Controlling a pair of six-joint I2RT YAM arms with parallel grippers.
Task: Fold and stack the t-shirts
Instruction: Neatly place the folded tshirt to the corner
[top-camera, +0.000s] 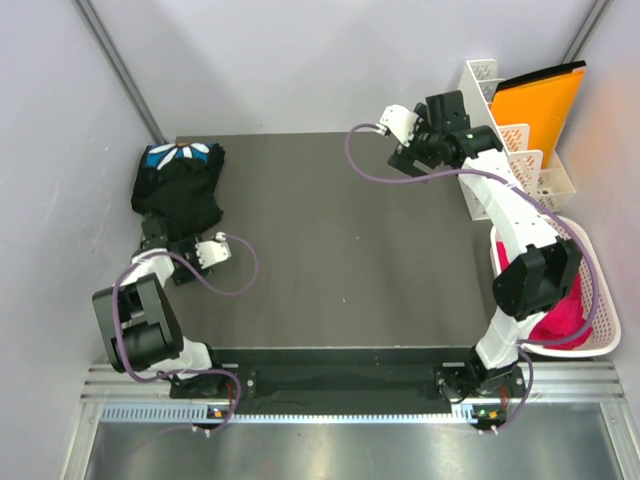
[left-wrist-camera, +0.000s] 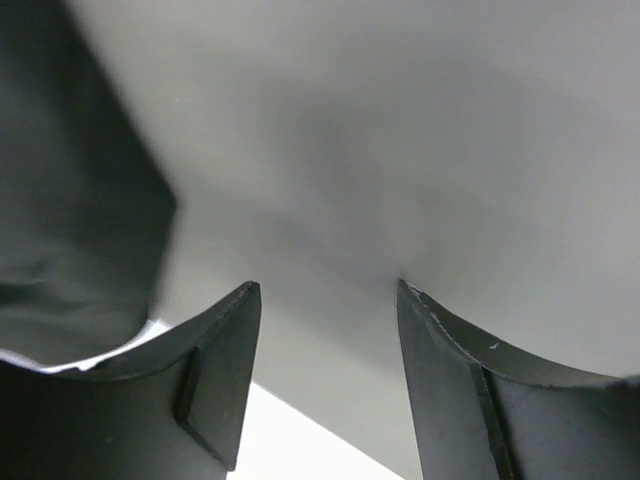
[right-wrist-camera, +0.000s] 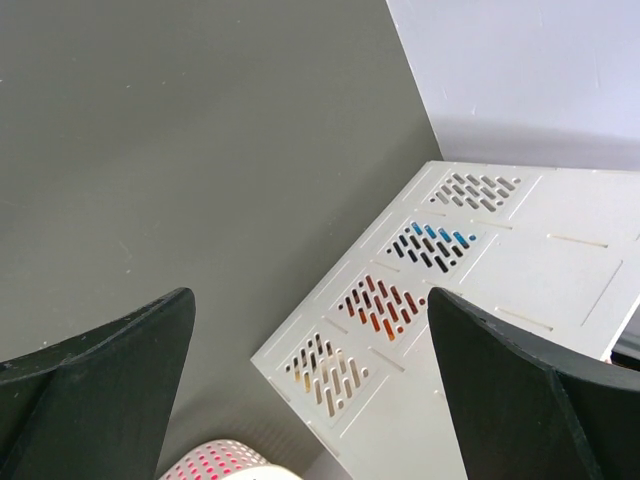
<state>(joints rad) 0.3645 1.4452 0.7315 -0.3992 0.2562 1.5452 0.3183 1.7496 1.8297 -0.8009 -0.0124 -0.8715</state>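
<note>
Left arm and right arm loom closest over the dark table; black t-shirts sit bunched at its far-left corner, petal print up; left gripper right beside them, jaws part open; right gripper wide open, near the white rack.

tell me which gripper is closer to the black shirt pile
The left gripper: it sits right beside the shirt pile at the far-left corner, while the right gripper hovers across the table by the white rack.
</note>
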